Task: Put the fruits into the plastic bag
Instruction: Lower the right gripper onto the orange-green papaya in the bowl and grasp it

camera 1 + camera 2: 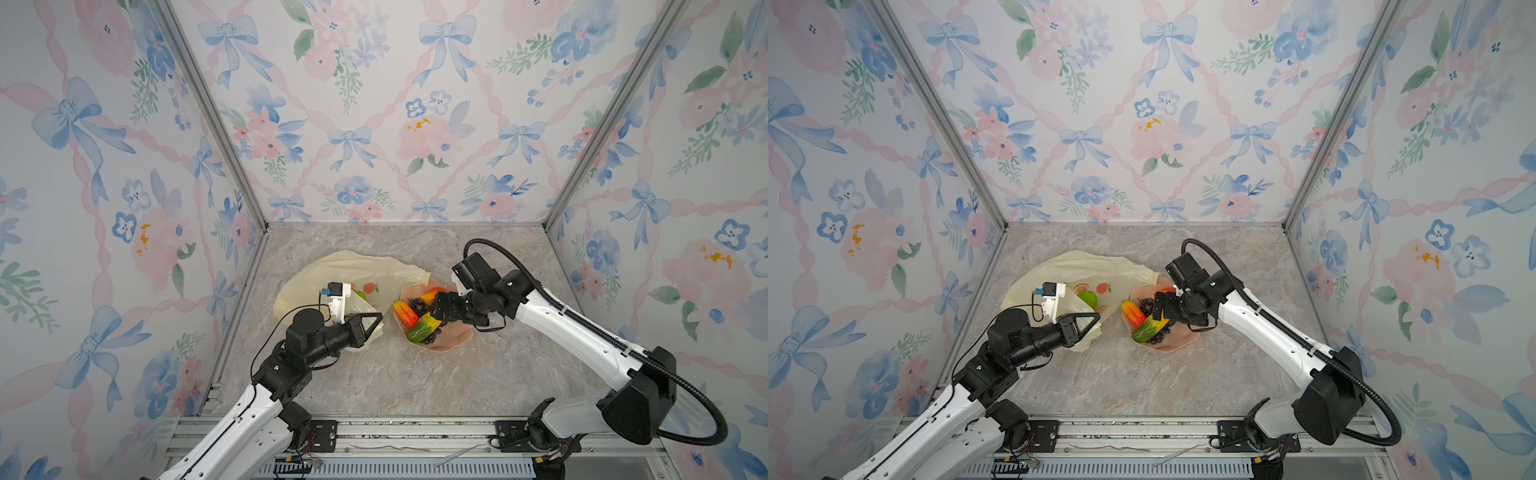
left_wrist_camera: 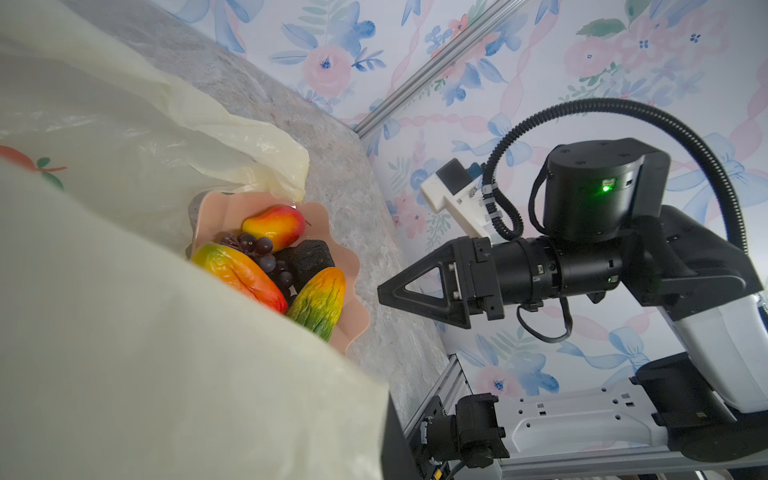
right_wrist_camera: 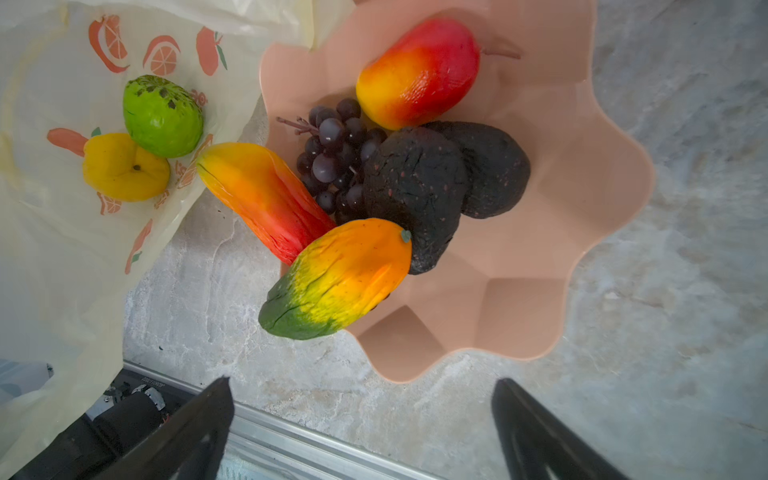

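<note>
Two grippers: the left gripper [image 1: 372, 321] has its fingers pressed together, seemingly pinching the near rim of the plastic bag [image 1: 353, 266]. The right gripper [image 3: 363, 382] has its fingers spread wide, with nothing between them.
Left grip, reason: as I judge it, the raised rim props the bag's mouth open toward the dish so fruit can drop in.
Right pose, reason: it hangs just above the pink dish [image 3: 540, 270], open, probably lining up a pick.
Fruit in bag: a lemon [image 3: 124, 166] and a lime [image 3: 163, 116], touching, lie on the printed lower layer inside the mouth.
Fruit in dish: a mango [image 3: 417, 72], a grape bunch [image 3: 336, 153], a long mango [image 3: 266, 199] and a green-orange piece [image 3: 336, 280]. The last two overhang the rim nearest the bag. Two dark lumps [image 3: 415, 187] sit beside the grapes.
Bag, place: left of centre in both top views, on the table [image 1: 415, 374], with one loose end touching the dish rim. The dish sits just right of it.
Right wrist view alone: shows the spread fingers and shows the lemon plainly. In both top views the lemon is hard to make out.
Wrist views together: show the dark lumps, which the right arm hides in both top views.
Top views alone: show the whole bag outline and both arms.
Left wrist view alone: shows the right gripper side-on, so its spread cannot be read there. Bag film fills much of the frame, hiding most of the left fingers.
</note>
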{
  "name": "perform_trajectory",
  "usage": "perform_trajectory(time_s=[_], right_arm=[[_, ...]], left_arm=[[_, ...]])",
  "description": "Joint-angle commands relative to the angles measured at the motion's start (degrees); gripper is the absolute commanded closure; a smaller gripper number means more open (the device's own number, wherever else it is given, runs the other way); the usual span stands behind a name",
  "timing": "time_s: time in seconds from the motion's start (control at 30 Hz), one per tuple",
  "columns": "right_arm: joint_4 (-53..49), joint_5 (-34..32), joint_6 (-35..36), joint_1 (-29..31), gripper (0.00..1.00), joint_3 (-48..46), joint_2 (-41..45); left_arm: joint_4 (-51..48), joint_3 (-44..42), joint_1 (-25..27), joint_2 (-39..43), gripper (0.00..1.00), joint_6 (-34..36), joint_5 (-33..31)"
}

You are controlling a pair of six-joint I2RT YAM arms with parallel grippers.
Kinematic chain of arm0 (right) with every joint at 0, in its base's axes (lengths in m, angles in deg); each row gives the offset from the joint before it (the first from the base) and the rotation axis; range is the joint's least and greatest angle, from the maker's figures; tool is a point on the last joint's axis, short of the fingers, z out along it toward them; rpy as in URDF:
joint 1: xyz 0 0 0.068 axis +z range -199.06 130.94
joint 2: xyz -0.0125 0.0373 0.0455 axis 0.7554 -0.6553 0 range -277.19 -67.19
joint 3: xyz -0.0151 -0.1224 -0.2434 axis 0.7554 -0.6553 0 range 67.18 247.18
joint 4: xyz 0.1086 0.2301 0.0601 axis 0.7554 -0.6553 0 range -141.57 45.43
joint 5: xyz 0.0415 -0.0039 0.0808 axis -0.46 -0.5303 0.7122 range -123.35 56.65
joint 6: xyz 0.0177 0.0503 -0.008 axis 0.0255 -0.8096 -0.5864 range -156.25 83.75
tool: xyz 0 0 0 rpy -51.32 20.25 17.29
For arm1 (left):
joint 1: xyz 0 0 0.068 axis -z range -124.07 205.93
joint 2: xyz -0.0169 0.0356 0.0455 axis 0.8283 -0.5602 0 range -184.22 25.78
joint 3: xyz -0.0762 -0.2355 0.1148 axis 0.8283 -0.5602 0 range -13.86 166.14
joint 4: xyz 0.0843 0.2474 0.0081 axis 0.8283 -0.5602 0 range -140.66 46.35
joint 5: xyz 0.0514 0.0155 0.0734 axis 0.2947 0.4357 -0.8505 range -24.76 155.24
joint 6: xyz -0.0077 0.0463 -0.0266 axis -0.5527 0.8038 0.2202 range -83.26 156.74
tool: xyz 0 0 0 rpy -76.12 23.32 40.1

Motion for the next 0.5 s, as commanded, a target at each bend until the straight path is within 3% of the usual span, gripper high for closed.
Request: perform_trajectory(time_s=[0.0, 0.13, 0.3, 0.47], right_arm=[[4.83, -4.59, -9.93, 2.19, 0.0, -4.77, 1.28], [16.32, -8.6, -23.82, 4.86, 0.0, -14.64, 6.82], [19.01, -14.58, -31.8, 8.74, 0.01, -15.96, 7.18], [22.43, -15.6, -36.39, 9.45, 0.06, -17.57, 6.22]], left_arm=[[0.37, 1.31, -0.48, -0.21, 1.0, 0.4, 0.63], [0.38, 1.37, -0.49, -0.27, 1.0, 0.31, 0.48], [0.38, 1.26, -0.51, -0.19, 1.0, 0.13, 0.21], [0.33, 1.29, -0.51, 0.49, 1.0, -0.13, 0.08]])
